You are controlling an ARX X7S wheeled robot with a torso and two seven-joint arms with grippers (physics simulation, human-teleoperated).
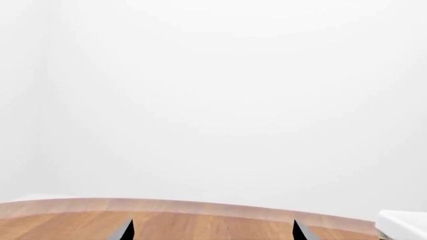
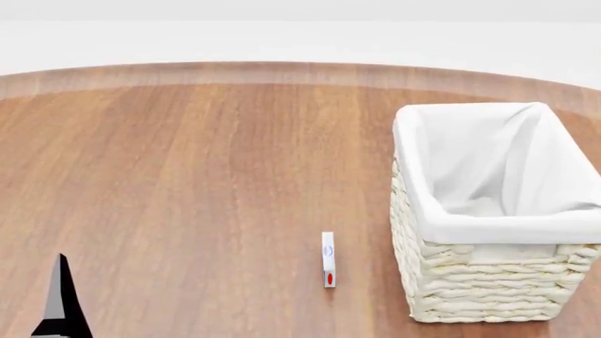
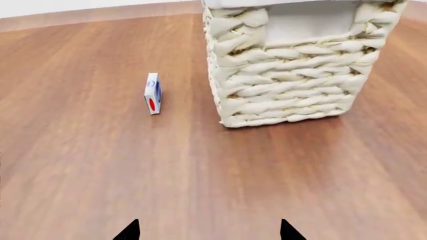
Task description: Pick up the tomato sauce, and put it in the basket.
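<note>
Warm wooden tabletop (image 2: 188, 183) holds only the basket (image 2: 488, 282) and a thin white box (image 2: 328, 259) just beside it, the tomato sauce, with a red end, while both grippers' jaws stand open and empty.

Two dark fingertips (image 1: 125, 231) of the left gripper (image 1: 212, 232) stand apart over the wooden table (image 1: 213, 222) before a white wall (image 1: 220, 100), with a pale corner (image 1: 403, 222), perhaps the basket's cloth rim, beside.
</note>
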